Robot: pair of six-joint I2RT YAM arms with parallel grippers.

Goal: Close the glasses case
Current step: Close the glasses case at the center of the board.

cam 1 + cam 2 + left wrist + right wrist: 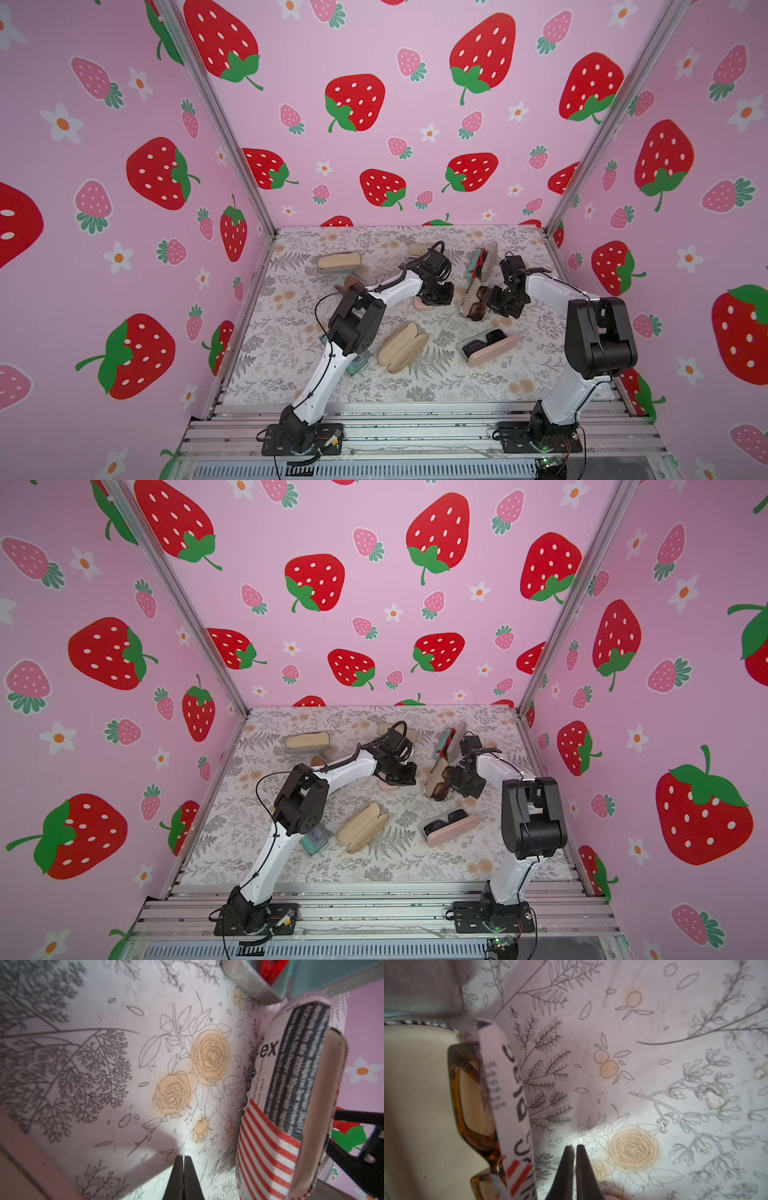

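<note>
Flanking the open glasses case (415, 1105), the left end effector (183, 1157) and right end effector (574, 1147) are pinched together, empty.

This is a robot lab cell: strawberry-print walls (374, 50) meet at bare aluminium posts (224, 124), boxing in a counter (270, 353) under a floral cover. A left arm (324, 374) and a right arm (569, 395) are bolted to a slotted metal rail (415, 432) along its front edge.

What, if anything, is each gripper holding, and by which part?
Nothing: the left gripper and the right gripper are both shut, with nothing between them.
</note>
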